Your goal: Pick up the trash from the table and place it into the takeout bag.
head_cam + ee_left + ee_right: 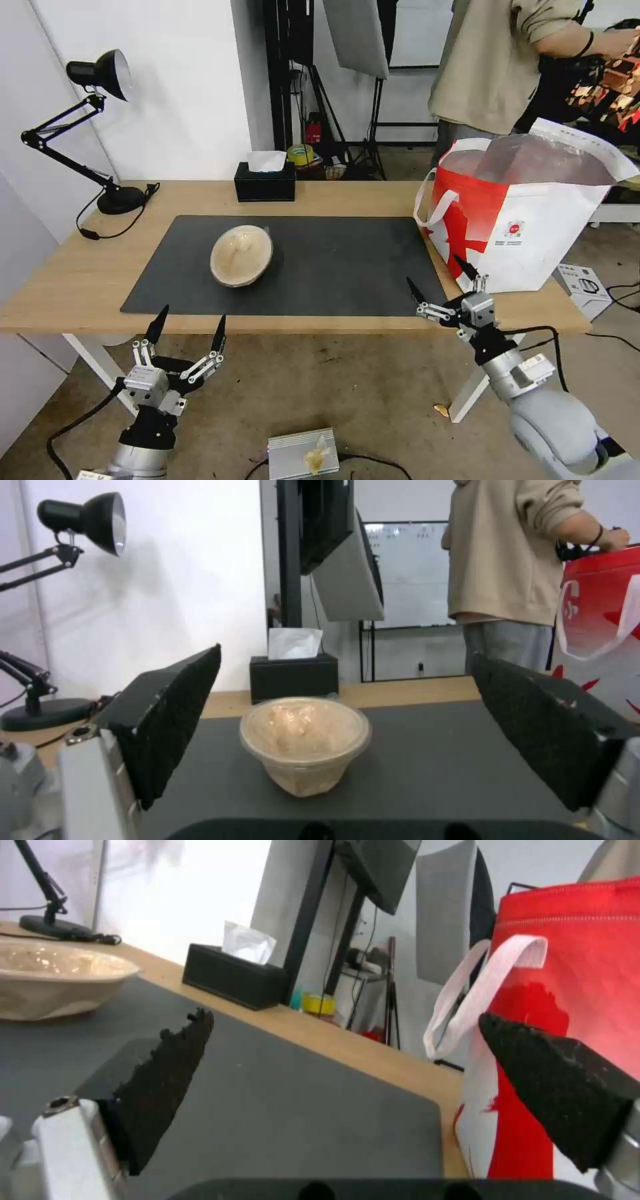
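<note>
One piece of trash, a beige bowl with a clear lid (241,255) (304,743) (53,980), sits on the dark grey mat (347,267) of the light-wood table (80,273). The white and red takeout bag (527,213) (573,990) stands open on the table's right end. My left gripper (191,325) (343,730) hangs open in front of the front edge, facing the bowl from a distance. My right gripper (440,280) (347,1075) is open at the front right edge, just in front of the bag.
A black tissue box (265,180) stands at the back of the table, and a black desk lamp (100,120) at the back left. A small white carton (583,283) and a silver box (303,453) lie on the floor. A person stands behind the bag.
</note>
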